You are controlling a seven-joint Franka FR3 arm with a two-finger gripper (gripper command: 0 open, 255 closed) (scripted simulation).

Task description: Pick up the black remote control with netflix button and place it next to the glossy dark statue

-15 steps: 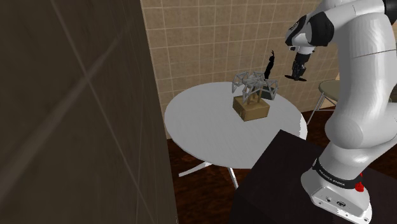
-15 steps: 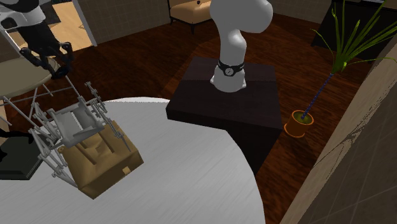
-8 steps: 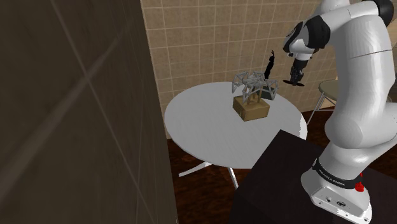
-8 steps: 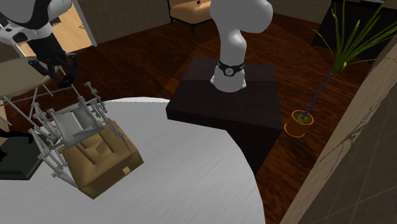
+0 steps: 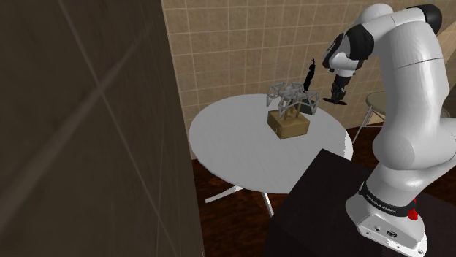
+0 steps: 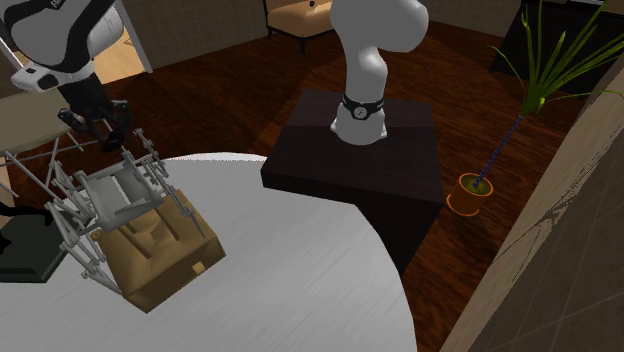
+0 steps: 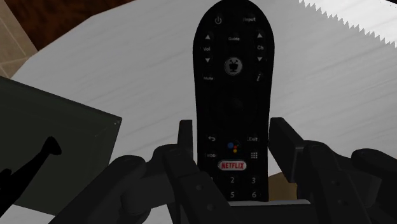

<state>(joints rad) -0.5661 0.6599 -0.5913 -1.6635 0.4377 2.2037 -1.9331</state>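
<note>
Item: black remote, red Netflix button. The wrist view shows you it clasped between your gripper's fingers. The shoulder view adds location: over the table's far edge, near the dark statue.

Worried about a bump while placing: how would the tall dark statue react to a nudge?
The slim glossy dark statue stands tall and narrow, so it probably tips easily. Its flat square base may steady it somewhat. It looks rigid.
</note>
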